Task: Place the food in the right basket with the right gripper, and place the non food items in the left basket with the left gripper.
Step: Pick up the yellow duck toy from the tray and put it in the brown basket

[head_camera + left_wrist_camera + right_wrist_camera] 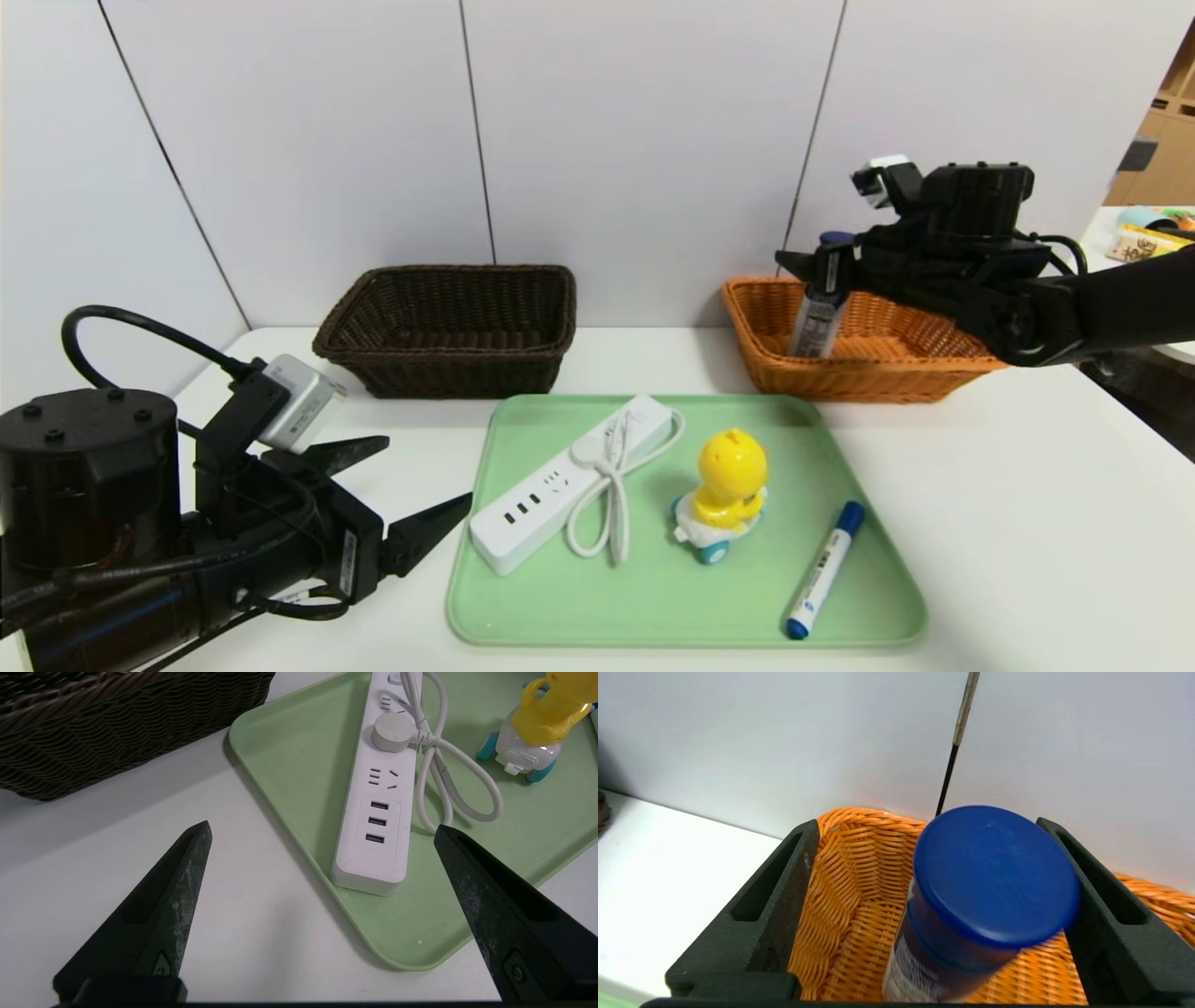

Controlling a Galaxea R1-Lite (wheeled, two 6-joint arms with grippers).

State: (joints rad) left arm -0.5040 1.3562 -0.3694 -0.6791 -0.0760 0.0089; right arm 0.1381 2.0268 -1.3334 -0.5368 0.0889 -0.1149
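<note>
The food, a tall can with a blue cap (817, 322) (994, 872), stands tilted in the orange right basket (868, 369) (850, 882). My right gripper (822, 266) (927, 822) is open around its cap; the cap touches one finger and a wide gap shows at the other. The white power strip (560, 485) (380, 812), yellow duck toy (728, 490) (537, 728) and blue-capped marker (826, 569) lie on the green tray (653, 597). My left gripper (425, 471) (322, 826) hovers open at the tray's left corner, near the power strip's end. The dark brown left basket (448, 327) (93, 728) holds nothing.
Both baskets stand against the white back wall, behind the tray (420, 924). The white table's right edge falls away near the right arm, and a second table with packets (1153, 233) lies beyond it.
</note>
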